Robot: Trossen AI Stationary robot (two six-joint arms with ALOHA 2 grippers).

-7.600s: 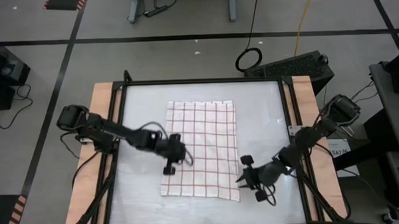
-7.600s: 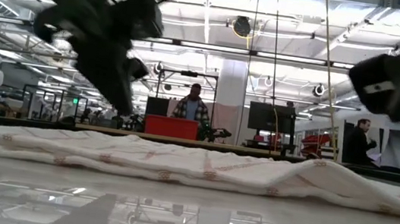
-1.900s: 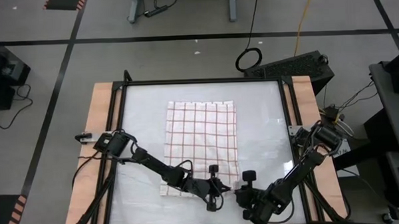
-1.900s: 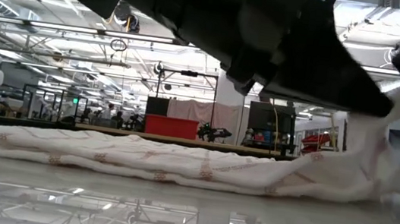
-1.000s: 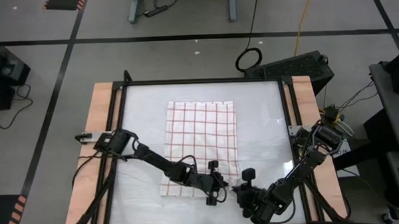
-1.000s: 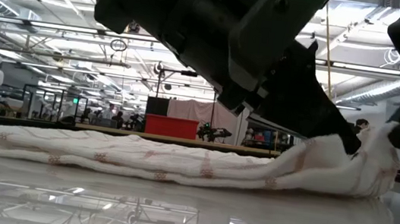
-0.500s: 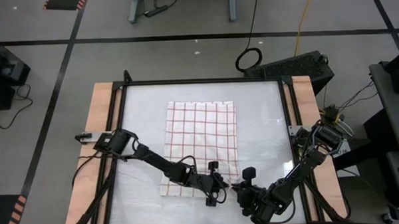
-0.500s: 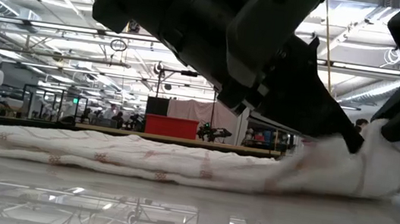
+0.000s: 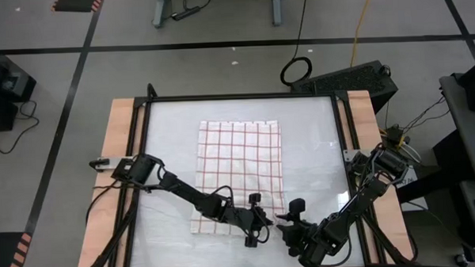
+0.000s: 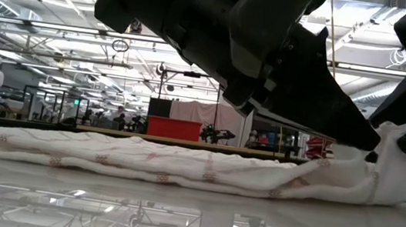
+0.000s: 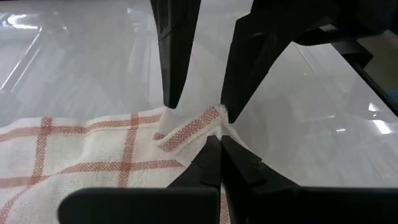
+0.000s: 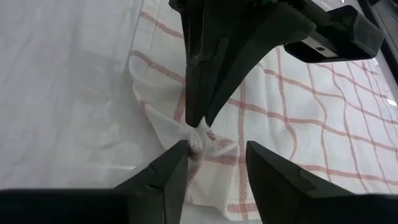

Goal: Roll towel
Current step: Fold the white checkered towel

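Mostly flat gridded cloth towel (image 9: 240, 161), left gripper (image 11: 219, 138) pinching its puckered corner

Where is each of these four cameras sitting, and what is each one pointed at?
High view: above the table, looking straight down at the towel; both arms show.
Low view: at tabletop height, looking across the towel into the room; arms come in from above.
Left wrist view: on the left arm, its left gripper shut on the towel's corner.
Right wrist view: on the right arm, its right gripper open around that corner.
Both wrist views share that bunched corner and the other arm's jaws.
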